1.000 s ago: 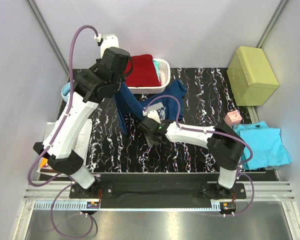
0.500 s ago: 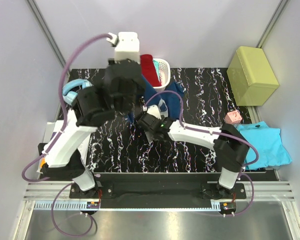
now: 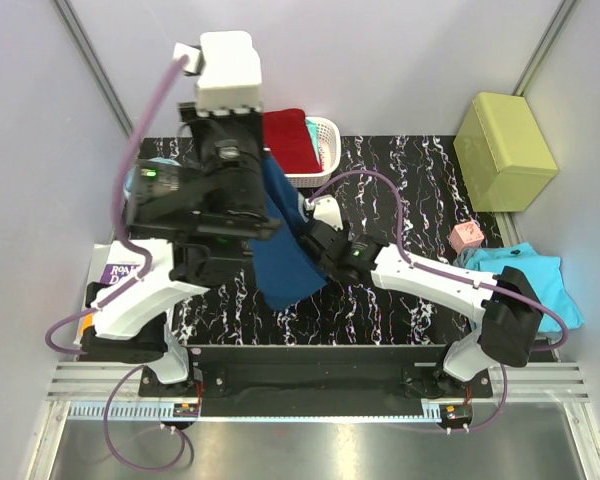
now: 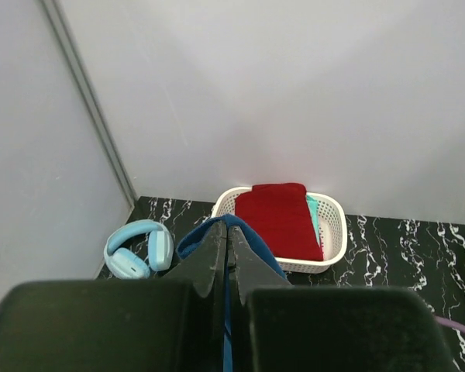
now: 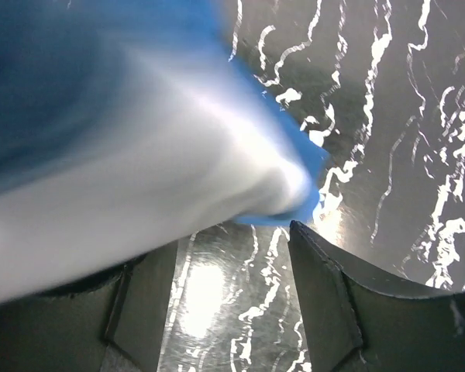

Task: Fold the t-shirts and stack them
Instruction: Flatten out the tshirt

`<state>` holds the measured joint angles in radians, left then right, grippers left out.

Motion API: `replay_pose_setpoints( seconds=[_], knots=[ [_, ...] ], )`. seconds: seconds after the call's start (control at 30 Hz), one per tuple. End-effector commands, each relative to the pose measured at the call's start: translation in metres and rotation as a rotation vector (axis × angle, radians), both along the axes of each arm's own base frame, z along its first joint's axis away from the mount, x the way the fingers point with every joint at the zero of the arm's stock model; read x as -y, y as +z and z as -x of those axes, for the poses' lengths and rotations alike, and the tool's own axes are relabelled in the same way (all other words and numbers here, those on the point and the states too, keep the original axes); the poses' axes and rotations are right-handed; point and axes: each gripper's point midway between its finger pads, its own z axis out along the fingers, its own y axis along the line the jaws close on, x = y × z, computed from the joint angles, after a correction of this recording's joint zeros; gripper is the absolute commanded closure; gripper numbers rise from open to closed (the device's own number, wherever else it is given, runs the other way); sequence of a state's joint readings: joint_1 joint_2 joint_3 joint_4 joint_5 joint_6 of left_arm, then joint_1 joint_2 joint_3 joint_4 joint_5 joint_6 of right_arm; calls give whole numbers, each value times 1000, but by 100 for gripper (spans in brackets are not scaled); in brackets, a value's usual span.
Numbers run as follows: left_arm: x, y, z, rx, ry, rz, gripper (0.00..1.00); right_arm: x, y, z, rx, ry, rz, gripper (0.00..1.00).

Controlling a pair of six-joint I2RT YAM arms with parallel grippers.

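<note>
A navy t-shirt (image 3: 283, 250) hangs in the air from my left gripper (image 3: 264, 162), which is raised high over the table's left half. In the left wrist view the left gripper (image 4: 229, 232) is shut on the navy cloth (image 4: 252, 240). My right gripper (image 3: 312, 232) sits low beside the hanging shirt, jaws open. In the right wrist view blurred blue-and-white cloth (image 5: 139, 139) sweeps across the right gripper (image 5: 232, 248) and covers its left fingertip. A dark red t-shirt (image 3: 286, 140) lies folded in the white basket (image 3: 325, 130). A turquoise t-shirt (image 3: 545, 285) lies at the far right.
A yellow-green box (image 3: 504, 136) stands at the back right, with a small pink object (image 3: 467, 236) in front of it. Light blue headphones (image 4: 136, 248) lie left of the basket (image 4: 333, 232). A book (image 3: 108, 272) lies at the left edge.
My left arm has risen, lifting the navy t-shirt off the table until it hangs. The right arm has risen a little, staying by the cloth.
</note>
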<state>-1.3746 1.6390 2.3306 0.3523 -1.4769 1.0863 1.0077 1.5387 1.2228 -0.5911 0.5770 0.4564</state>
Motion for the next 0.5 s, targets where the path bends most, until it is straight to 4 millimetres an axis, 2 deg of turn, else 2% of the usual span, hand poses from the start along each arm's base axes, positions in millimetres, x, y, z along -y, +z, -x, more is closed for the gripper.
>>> replay_pose_setpoints(
  seconds=[0.0, 0.13, 0.2, 0.27, 0.4, 0.47],
  knots=[
    [-59, 9, 16, -89, 51, 126, 100, 12, -2, -1, 18, -30, 35, 34],
    [-62, 12, 15, -73, 50, 112, 100, 13, 12, 3, 35, -24, -2, 34],
    [-61, 9, 13, -74, 59, 94, 100, 11, 16, 11, 31, -6, -11, 34],
    [-67, 8, 12, -77, 76, 93, 100, 6, 21, 21, 22, 20, -32, 34],
    [-72, 3, 7, -78, 111, 82, 100, -26, 32, 61, 17, 150, -64, 35],
    [-73, 1, 6, -77, 119, 77, 100, -40, 30, 79, 6, 206, -55, 35]
  ],
)
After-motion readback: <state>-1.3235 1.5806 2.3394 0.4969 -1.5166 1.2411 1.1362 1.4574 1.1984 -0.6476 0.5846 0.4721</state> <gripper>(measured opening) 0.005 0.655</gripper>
